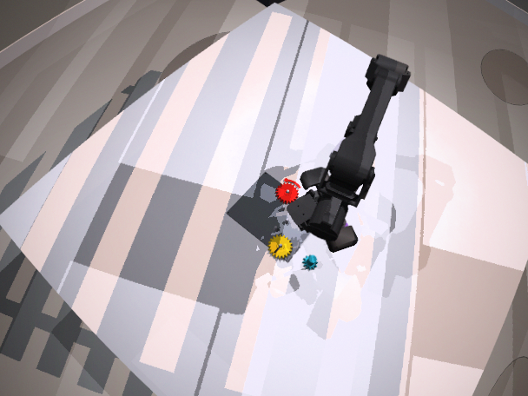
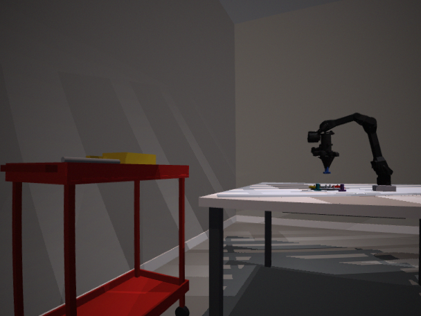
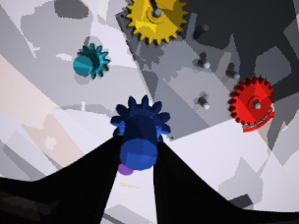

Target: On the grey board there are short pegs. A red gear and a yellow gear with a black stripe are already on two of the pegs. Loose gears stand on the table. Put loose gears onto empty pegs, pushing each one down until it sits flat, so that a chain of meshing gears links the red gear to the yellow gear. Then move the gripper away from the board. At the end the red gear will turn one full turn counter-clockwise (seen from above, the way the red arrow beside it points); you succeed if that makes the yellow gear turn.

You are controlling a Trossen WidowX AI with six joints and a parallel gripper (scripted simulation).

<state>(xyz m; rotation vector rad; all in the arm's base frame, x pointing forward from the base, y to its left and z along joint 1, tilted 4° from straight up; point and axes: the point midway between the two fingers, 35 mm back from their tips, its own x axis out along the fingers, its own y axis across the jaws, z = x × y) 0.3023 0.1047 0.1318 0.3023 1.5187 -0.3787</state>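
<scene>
My gripper point(image 3: 140, 145) point(image 2: 326, 168) is shut on the blue gear point(image 3: 140, 152) point(image 2: 327, 171) by its knob and holds it well above the table, beside the board's edge in the wrist view. The grey board point(image 1: 249, 213) point(image 3: 226, 20) carries the red gear point(image 1: 285, 193) point(image 3: 251, 104) and the yellow gear point(image 1: 280, 248) point(image 3: 156, 20). Several empty pegs stand between them, one peg point(image 3: 206, 104) nearest the blue gear. The teal gear point(image 1: 310, 262) point(image 3: 90, 61) point(image 2: 318, 187) stands on the table. The purple gear point(image 2: 342, 187) point(image 3: 126, 169) is mostly hidden behind the blue gear in the wrist view.
The red arrow point(image 3: 259, 124) point(image 1: 293, 182) curves beside the red gear. The arm hides part of the board and table in the top view. A red cart point(image 2: 128, 173) stands apart from the table. Strong striped shadows cross the table and board.
</scene>
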